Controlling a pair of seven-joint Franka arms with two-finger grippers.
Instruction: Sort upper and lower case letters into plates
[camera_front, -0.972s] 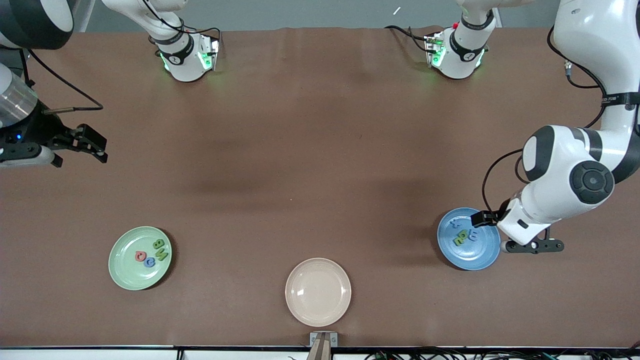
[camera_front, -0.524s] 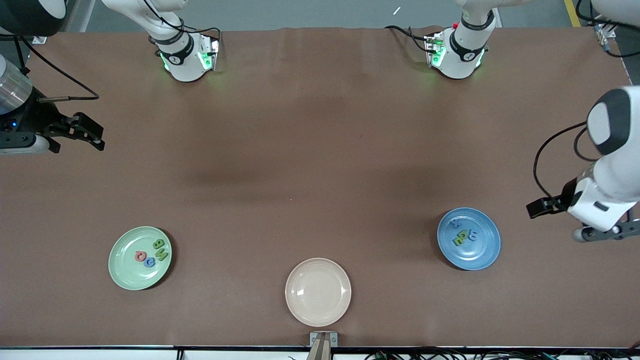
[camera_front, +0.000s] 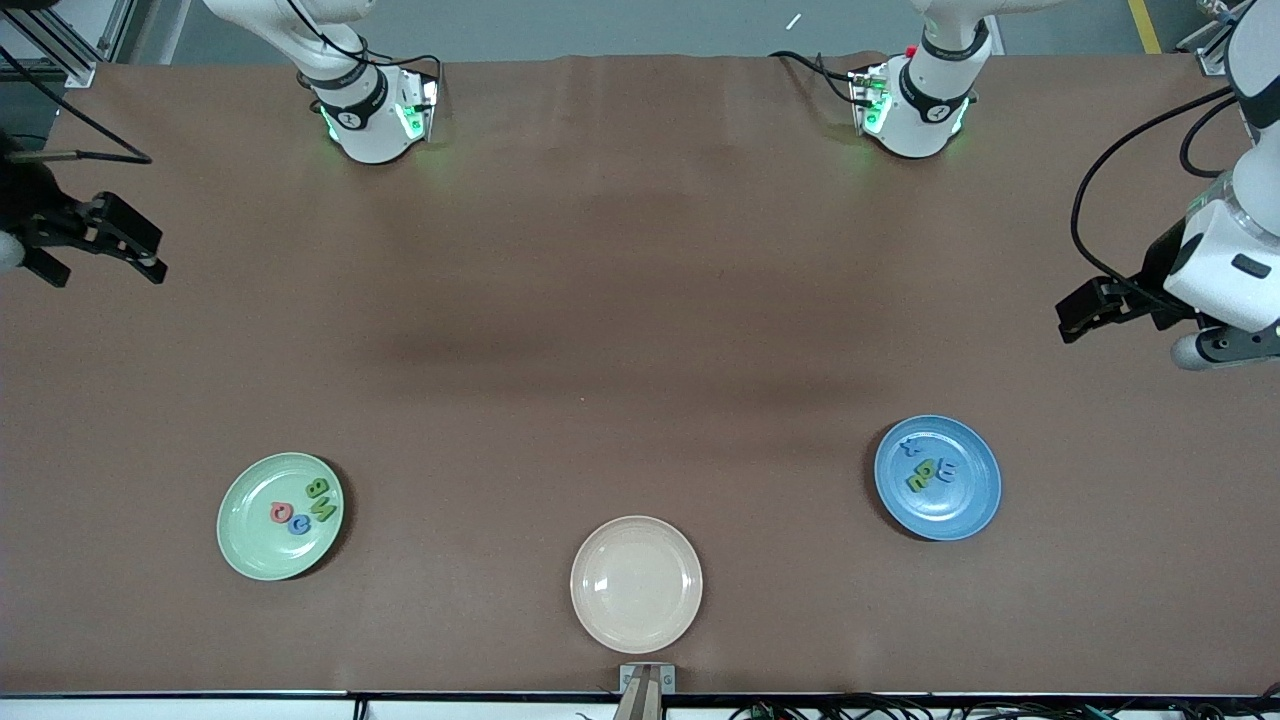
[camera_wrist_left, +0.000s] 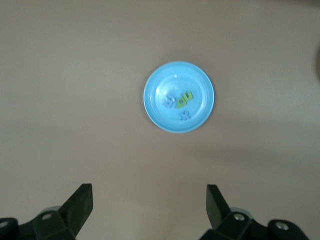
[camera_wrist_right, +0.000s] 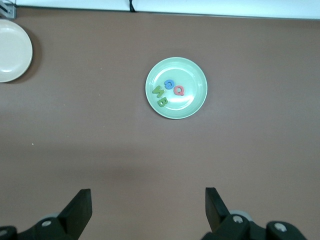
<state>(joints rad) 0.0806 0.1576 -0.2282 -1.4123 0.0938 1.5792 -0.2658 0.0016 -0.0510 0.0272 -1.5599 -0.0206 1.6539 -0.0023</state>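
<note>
The sorting looks finished, judging by how things lie: four small chunky toy letters (camera_front: 303, 510), red, blue and green, sit in the round glossy mint-green plate (camera_front: 245, 545) toward the right arm's end of the table; four more small letters (camera_front: 926, 468), blue and green, sit in the round glossy blue plate (camera_front: 965, 510) toward the left arm's end; the cream-beige plate (camera_front: 636, 585) between them, nearer the front camera, holds nothing, and no letter shows on the brown tabletop (camera_front: 640, 300). The left gripper (camera_wrist_left: 149, 205) hangs over bare table at its own end with its fingers spread and nothing between them; the right gripper (camera_wrist_right: 148, 207) hangs likewise spread and empty at its end; as far as I can judge, nothing is left but for the arms to park.
</note>
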